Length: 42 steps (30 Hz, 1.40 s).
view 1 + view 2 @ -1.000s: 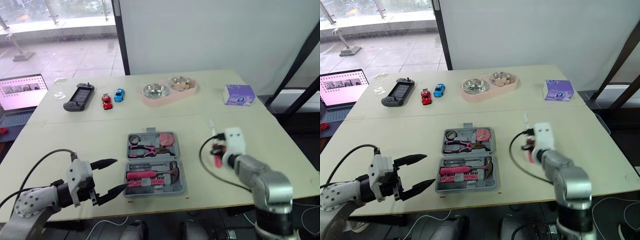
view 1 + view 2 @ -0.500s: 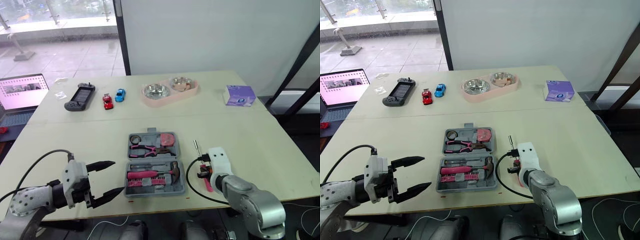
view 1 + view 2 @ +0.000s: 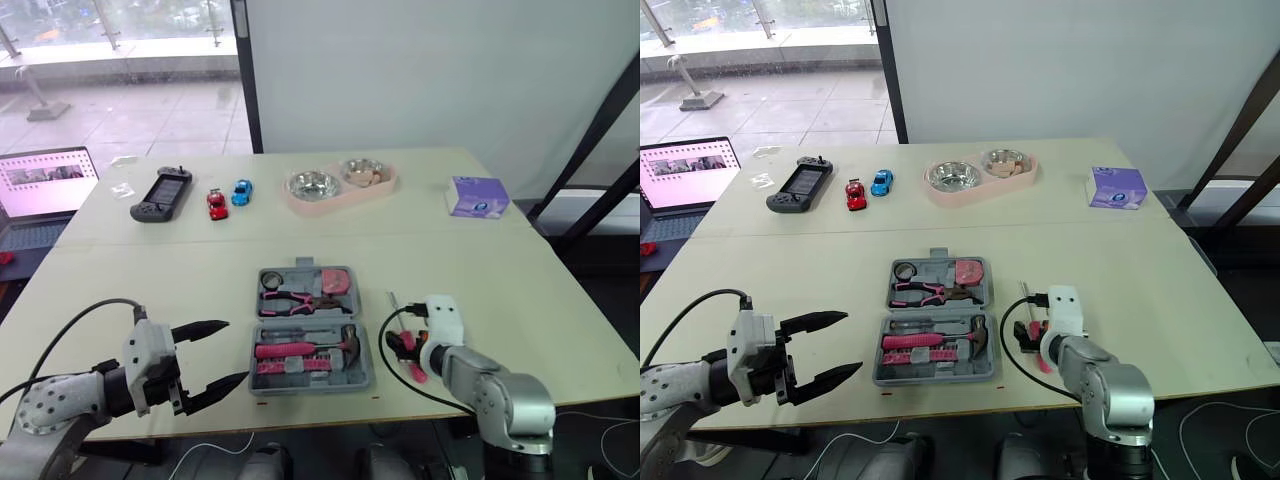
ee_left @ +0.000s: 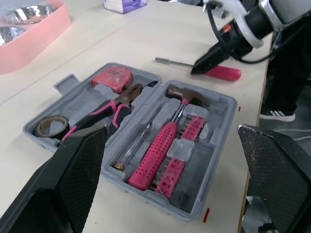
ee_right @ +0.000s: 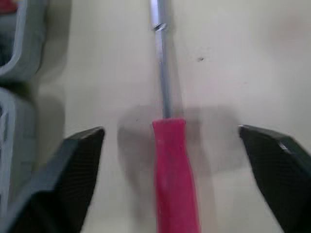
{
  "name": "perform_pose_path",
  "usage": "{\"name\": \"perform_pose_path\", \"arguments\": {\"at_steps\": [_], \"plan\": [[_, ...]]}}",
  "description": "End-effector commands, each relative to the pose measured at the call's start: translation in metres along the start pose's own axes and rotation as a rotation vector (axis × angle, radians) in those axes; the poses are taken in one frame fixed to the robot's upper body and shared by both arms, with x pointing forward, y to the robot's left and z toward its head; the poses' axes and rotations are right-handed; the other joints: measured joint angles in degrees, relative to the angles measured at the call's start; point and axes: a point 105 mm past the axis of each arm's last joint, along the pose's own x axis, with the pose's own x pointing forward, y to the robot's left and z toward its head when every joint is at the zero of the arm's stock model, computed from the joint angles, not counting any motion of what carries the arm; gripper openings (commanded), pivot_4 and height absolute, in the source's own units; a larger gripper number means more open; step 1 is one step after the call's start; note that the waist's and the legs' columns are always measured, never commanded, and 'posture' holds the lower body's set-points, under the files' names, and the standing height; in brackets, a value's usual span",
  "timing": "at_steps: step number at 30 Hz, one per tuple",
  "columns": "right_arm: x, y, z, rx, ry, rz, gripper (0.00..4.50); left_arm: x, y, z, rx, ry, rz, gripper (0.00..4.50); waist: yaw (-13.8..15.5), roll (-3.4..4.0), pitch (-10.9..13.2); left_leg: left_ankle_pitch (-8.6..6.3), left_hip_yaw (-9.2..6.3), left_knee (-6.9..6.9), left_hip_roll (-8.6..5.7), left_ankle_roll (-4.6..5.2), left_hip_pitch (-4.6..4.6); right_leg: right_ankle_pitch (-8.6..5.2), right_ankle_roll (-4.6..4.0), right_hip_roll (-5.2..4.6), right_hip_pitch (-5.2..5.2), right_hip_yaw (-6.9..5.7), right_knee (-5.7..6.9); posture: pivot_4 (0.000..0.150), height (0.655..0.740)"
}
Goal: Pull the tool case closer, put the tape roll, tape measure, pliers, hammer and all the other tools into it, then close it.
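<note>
Fingers [image 5: 73, 174] of the right gripper [image 5: 170, 129] are spread wide. Between them lies the screwdriver [image 5: 171, 170], with its red handle near the wrist and its metal shaft pointing away, and neither finger touches it. From the head camera this gripper sits low over the table [image 3: 500, 270], just to the right of the tool case [image 3: 310, 318]. The screwdriver lies flat on the table under it, beside the case but apart from it.

The left gripper [image 3: 238, 350] is open too, with its two black fingers well apart. It hangs at the left of the case's near half, and its nearer fingertip is just beside the front left corner.

The grey case lies open near the front edge of the table, both halves flat. The far half holds the tape roll [image 4: 51, 125], the pliers [image 4: 109, 109] with pink and black handles, and the red tape measure [image 4: 112, 77]. The near half holds the hammer [image 4: 165, 145] with its pink grip, a thin driver [image 4: 141, 141] beside it and a row of pink bits [image 4: 192, 128].

Along the far side of the table, well apart from the case, are a dark handheld console [image 3: 160, 192], a red toy car [image 3: 215, 203], a blue toy car [image 3: 239, 191], a pink double bowl [image 3: 340, 180] and a purple box [image 3: 478, 196]. The print on the box is too small to read. A laptop [image 3: 40, 185] stands open at the far left, and its screen shows small pictures that I cannot make out. No brand or label can be read on the tools or the case
</note>
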Motion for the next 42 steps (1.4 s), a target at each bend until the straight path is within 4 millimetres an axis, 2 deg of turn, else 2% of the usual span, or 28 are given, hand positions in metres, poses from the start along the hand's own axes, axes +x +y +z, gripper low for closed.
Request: {"name": "perform_pose_path", "arguments": {"at_steps": [1,2,3,5,8,9,11,13,17,19,21,27,33,37,38,42], "plan": [[-0.027,0.003,0.05,-0.083,-0.167,0.081,4.47,-0.005,0.004,0.013,0.043,-0.016,0.012,4.5,-0.09,0.4,0.26,0.0,0.02,0.0,0.0,0.0,-0.05,0.0,0.01,0.0,-0.06,0.01,0.02,0.15,0.7233],[-0.032,0.005,0.056,-0.108,-0.183,0.104,4.47,-0.005,0.004,0.013,0.043,-0.016,0.013,4.5,-0.25,0.55,0.37,0.0,0.03,-0.01,0.0,0.01,-0.06,0.01,0.01,0.0,-0.1,0.01,0.06,0.15,0.7233],[-0.04,0.012,0.072,-0.212,-0.222,0.181,4.47,-0.006,0.003,0.013,0.041,-0.013,0.009,4.5,-0.37,0.65,0.43,0.01,0.07,-0.02,0.03,0.01,-0.07,0.01,0.02,0.01,-0.15,0.02,0.09,0.15,0.7233],[-0.054,0.024,0.091,-0.394,-0.26,0.303,4.47,-0.007,0.001,0.013,0.037,-0.008,0.002,4.5,-0.38,0.78,0.52,0.01,0.06,-0.09,0.07,0.02,-0.05,0.0,0.02,0.05,-0.16,0.0,0.1,0.15,0.7233],[-0.069,0.039,0.103,-0.766,-0.277,0.49,4.47,-0.007,0.001,0.013,0.034,0.001,-0.012,4.5,-0.24,0.75,0.62,0.01,0.06,-0.08,0.08,0.02,-0.05,-0.03,0.07,0.04,-0.09,-0.07,0.05,0.15,0.7233],[-0.071,0.041,0.102,-0.85,-0.274,0.538,4.47,-0.006,0.001,0.013,0.035,0.003,-0.016,4.5,-0.21,0.67,0.64,0.01,0.1,-0.08,0.08,0.02,-0.05,-0.04,0.09,0.03,-0.07,-0.07,0.03,0.15,0.7233],[-0.066,0.034,0.099,-1.226,-0.251,0.576,4.47,-0.004,0.003,0.013,0.037,0.004,-0.02,4.5,-0.17,0.56,0.75,0.0,0.14,-0.04,0.07,0.02,-0.04,-0.06,0.13,0.02,0.0,-0.1,0.0,0.15,0.7233],[-0.061,0.023,0.087,-1.628,-0.176,0.649,4.47,-0.001,0.005,0.015,0.041,0.002,-0.027,4.5,-0.2,0.47,0.83,0.0,0.18,0.06,0.03,0.03,-0.04,-0.01,0.21,-0.01,0.09,-0.1,-0.04,0.15,0.7233],[-0.057,0.027,0.084,-2.127,-0.192,0.848,4.47,0.003,0.008,0.017,0.047,-0.005,-0.031,4.5,-0.94,0.4,0.98,-0.02,0.3,0.29,0.06,0.03,-0.02,0.08,0.26,-0.01,0.12,-0.03,-0.02,0.15,0.7233],[-0.047,0.023,0.078,-2.425,-0.203,0.896,4.47,0.004,0.009,0.017,0.049,-0.008,-0.029,4.5,-1.61,0.36,1.04,-0.02,0.27,0.28,0.1,0.02,0.02,0.13,0.25,0.02,0.12,0.01,0.04,0.15,0.7233],[-0.034,0.015,0.069,-2.636,-0.18,0.959,4.47,0.006,0.009,0.018,0.05,-0.017,-0.026,4.5,-1.77,0.33,1.08,-0.01,0.26,0.26,0.1,0.01,0.03,0.14,0.28,0.03,0.11,0.01,0.07,0.15,0.7233],[-0.01,0.012,0.056,-2.843,-0.129,1.075,4.47,0.0,0.007,0.017,0.05,-0.019,-0.009,4.5,-1.66,0.31,1.33,0.01,0.25,0.25,0.05,-0.03,-0.01,0.22,0.4,0.04,-0.02,0.08,0.15,0.15,0.7233],[0.007,0.01,0.048,-2.911,-0.03,1.091,4.47,-0.004,0.004,0.013,0.044,-0.019,0.017,4.5,-1.63,0.31,1.36,0.07,0.18,0.27,0.04,-0.12,0.01,0.18,0.19,0.1,-0.01,0.09,0.19,0.15,0.7233],[0.017,0.015,0.044,-2.941,-0.018,1.085,4.47,-0.006,0.001,0.009,0.036,-0.017,0.026,4.5,-1.81,0.27,1.34,0.07,0.18,0.27,0.04,-0.12,0.03,0.18,0.19,0.1,0.0,0.11,0.21,0.15,0.7233],[0.02,0.017,0.043,2.949,0.009,-1.079,4.47,-0.007,0.001,0.008,0.034,-0.016,0.027,4.5,-1.93,0.24,1.32,0.07,0.18,0.27,0.04,-0.12,0.03,0.18,0.19,0.11,0.0,0.12,0.21,0.15,0.7233],[0.029,0.02,0.042,2.932,-0.048,-1.048,4.47,-0.008,0.0,0.006,0.031,-0.018,0.033,4.5,-2.05,0.04,1.27,0.07,0.2,0.27,0.08,-0.13,0.35,0.22,0.03,0.24,0.29,0.14,0.21,0.15,0.7233]]}}
